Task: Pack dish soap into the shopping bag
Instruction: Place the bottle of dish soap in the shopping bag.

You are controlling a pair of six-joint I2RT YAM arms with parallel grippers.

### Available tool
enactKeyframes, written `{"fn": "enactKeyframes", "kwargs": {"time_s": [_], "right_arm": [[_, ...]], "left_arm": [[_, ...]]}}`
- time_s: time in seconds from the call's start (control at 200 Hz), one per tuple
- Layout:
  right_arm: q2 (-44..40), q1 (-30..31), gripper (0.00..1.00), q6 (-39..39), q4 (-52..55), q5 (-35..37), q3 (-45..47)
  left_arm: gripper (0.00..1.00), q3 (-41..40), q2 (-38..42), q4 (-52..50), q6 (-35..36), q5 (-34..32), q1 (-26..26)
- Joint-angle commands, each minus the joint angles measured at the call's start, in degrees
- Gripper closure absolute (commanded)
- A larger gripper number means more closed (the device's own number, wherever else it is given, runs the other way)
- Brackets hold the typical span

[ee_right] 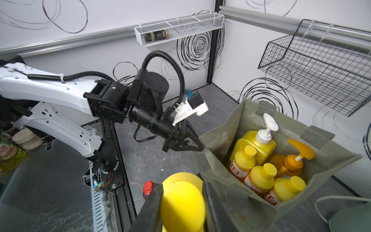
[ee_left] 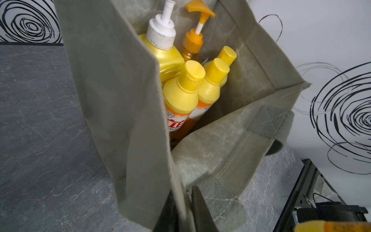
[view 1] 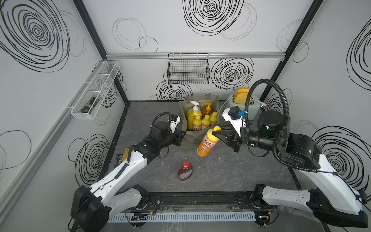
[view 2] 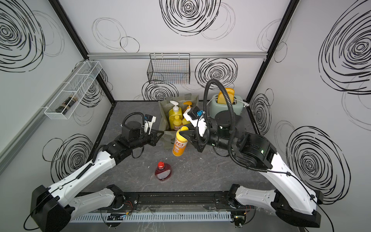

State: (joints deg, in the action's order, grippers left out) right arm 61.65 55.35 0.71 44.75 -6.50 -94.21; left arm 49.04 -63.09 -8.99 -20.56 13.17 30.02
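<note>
Gripping small orange yellow-capped bottle point(view 1: 205, 145) at neck with right tool point(view 1: 217, 132); held cap-up, long axis tilted, just near-right of shopping bag point(view 1: 190, 139). Up and far-left from there to reach open mouth. Pinching bag's near-left rim with closed left tool point(view 1: 183, 135).

I saw the shopping bag point(view 1: 183, 114) at the table's point(view 1: 230, 170) back centre, two pump bottles point(view 1: 193, 114) in its rear, three small bottles point(view 1: 206, 122) before them. My right gripper point(view 1: 217, 130) held a fourth small bottle point(view 1: 204, 144) just before the bag; a squat bottle point(view 1: 185, 170) stood nearer me; a toaster point(view 1: 236, 106) sat right of the bag
</note>
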Motion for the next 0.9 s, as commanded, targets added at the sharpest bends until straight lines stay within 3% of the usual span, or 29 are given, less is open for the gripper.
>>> {"fn": "enactKeyframes", "kwargs": {"time_s": [0.0, 0.54, 0.896], "right_arm": [[0.2, -0.1, 1.00, 2.1, -9.3, -0.9, -4.2], [9.1, -2.7, 1.00, 6.4, -19.3, 1.7, -8.7], [14.5, -11.7, 1.00, 4.6, -27.3, -6.9, -6.8]], "left_arm": [[0.85, -1.4, -0.5, -0.7, 0.5, -1.2, 0.5], [0.87, -1.3, -0.2, -2.0, 1.2, -1.0, 0.9], [0.87, -0.1, 0.7, -2.6, 1.3, -1.1, 0.8]]}}
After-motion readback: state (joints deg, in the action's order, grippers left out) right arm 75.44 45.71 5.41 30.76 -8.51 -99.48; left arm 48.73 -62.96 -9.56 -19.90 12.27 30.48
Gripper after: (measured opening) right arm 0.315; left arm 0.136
